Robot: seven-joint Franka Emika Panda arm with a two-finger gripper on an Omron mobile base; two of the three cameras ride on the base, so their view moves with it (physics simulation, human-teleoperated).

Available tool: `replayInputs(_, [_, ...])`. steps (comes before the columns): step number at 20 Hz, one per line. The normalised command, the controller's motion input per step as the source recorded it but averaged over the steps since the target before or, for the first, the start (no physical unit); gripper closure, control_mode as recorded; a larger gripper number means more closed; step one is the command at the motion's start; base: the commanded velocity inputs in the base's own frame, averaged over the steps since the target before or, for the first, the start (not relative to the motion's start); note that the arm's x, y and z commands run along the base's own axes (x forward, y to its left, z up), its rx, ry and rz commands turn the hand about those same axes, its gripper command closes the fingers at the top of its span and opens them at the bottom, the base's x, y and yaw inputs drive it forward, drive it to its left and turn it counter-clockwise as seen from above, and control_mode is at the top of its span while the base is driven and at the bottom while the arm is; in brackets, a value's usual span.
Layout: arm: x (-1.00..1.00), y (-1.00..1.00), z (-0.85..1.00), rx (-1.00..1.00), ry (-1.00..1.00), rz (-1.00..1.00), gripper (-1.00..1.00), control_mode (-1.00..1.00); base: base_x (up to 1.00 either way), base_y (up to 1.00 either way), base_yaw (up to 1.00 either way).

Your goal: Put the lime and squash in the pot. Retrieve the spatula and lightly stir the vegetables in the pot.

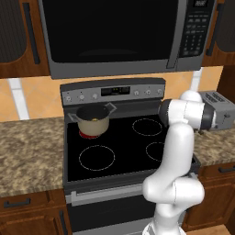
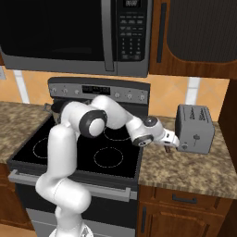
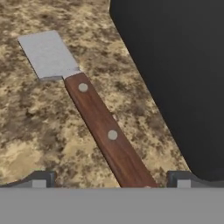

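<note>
Hovering over the spatula point(image 3: 98, 122), the end effector point(image 3: 111, 179) is spread wide with nothing between its fingertips point(image 3: 41, 178). That utensil lies flat on the speckled worktop point(image 3: 26, 131) just beside the toaster point(image 2: 195, 128). Well apart, the pot point(image 1: 93, 119) sits on the stove's point(image 1: 119, 147) far-left burner, something yellow inside.

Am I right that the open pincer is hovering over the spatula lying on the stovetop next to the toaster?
Not quite: the spatula lies on the granite counter, not the stovetop, as the hand view shows. The pincer is open above it, beside the toaster.
</note>
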Motion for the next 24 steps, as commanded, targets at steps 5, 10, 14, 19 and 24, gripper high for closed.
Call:
replayInputs(5, [0.07, -0.43, -0.31, 0.05, 0.06, 0.0, -1.0, -1.0, 0.0, 0.0, 0.0])
replayInputs(10, [0.28, -0.4, -0.33, 0.06, 0.16, 0.0, -1.0, -1.0, 0.0, 0.0, 0.0])
replayInputs(14, [0.15, -0.18, -0.49, 0.07, 0.21, 0.0, 1.0, -1.0, 0.0, 0.0, 0.0])
replayInputs(19, [-0.02, 0.0, -0.39, 0.07, 0.22, 0.01, 1.0, -1.0, 0.0, 0.0, 0.0])
replayInputs(24, [-0.54, 0.11, 0.01, 0.06, 0.06, 0.05, 1.0, -1.0, 0.0, 0.0, 0.0])
